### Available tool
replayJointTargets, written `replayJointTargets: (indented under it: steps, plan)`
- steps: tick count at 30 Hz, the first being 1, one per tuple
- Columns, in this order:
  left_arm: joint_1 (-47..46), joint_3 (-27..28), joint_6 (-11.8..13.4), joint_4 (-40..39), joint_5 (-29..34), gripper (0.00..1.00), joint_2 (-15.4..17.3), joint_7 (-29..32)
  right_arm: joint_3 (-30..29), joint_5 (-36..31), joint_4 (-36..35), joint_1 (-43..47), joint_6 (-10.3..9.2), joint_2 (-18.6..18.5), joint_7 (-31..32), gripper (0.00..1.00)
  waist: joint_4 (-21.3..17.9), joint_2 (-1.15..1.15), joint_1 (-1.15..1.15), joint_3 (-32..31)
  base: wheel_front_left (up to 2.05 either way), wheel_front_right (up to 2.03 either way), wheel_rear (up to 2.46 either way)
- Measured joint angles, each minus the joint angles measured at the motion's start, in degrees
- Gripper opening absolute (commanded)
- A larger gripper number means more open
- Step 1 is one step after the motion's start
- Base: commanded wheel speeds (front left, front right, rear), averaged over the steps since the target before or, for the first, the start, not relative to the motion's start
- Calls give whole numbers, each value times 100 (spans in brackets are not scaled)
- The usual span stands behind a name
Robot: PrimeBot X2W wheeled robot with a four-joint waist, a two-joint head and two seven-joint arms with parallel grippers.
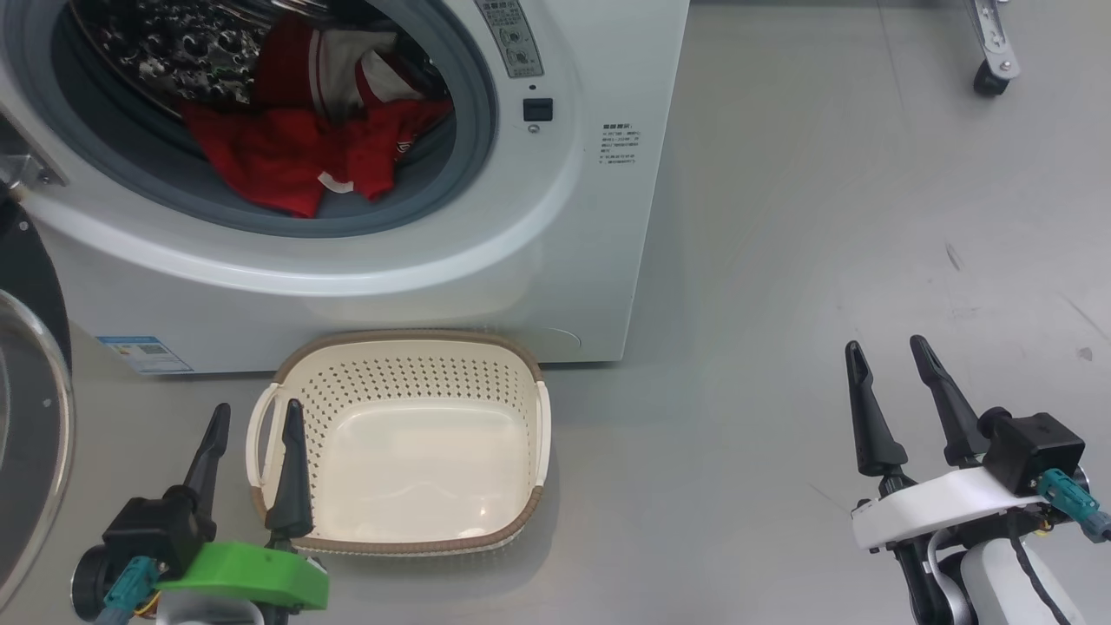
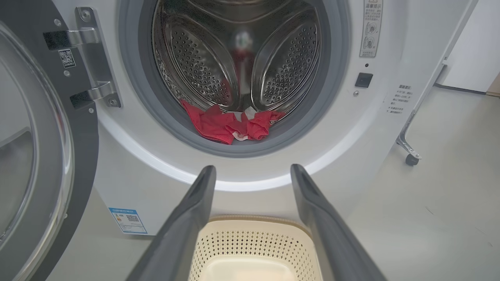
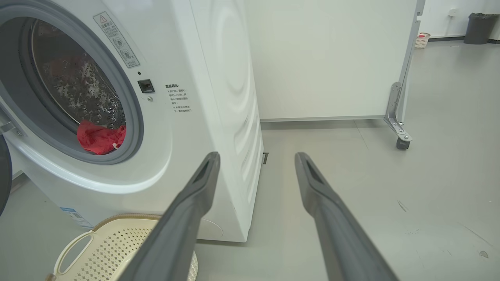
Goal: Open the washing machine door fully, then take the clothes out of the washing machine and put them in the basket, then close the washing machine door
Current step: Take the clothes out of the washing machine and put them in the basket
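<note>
With the washing machine door (image 2: pixel 84 164) open and the basket (image 1: pixel 408 337) empty, unloading is due: reach your left gripper (image 1: pixel 259 406), spread empty like the right gripper (image 1: pixel 887 344), in for the clothes (image 1: pixel 295 156).

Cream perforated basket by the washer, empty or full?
Empty: the cream perforated plastic basket shows a bare floor; the red clothes lie in the steel drum.

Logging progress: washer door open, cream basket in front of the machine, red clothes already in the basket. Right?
Not quite: the red clothes lie inside the washing machine, and the basket holds nothing, as the head view shows. The rest is right.
</note>
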Motion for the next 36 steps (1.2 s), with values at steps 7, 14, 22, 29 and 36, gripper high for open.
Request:
replayJointTargets:
  steps: [7, 14, 22, 29, 36]
  plan:
    - [-162, 5, 75, -159, 82, 100, 92, 111, 8, 2, -63, -60, 0, 8, -7, 100, -214, 0, 0, 389, 0, 0, 0]
    - [-637, 142, 133, -297, 111, 100, 249, 301, 87, 47, -188, -254, 0, 59, -7, 100, -498, 0, 0, 872, 0, 0, 0]
    - [-1388, 470, 238, -336, 192, 100, 651, 614, 178, 103, -240, -547, 0, 198, -8, 100, -997, 0, 0, 1367, 0, 0, 0]
    - [-2187, 827, 383, -141, 32, 100, 936, 1178, 278, 162, -241, -743, 0, 319, -8, 100, -1488, 0, 0, 1745, 0, 0, 0]
    - [-2969, 1105, 589, 268, -45, 100, 1247, 1826, 293, 214, -236, -889, 0, 370, -8, 100, -1920, 0, 1, 2099, 0, 0, 0]
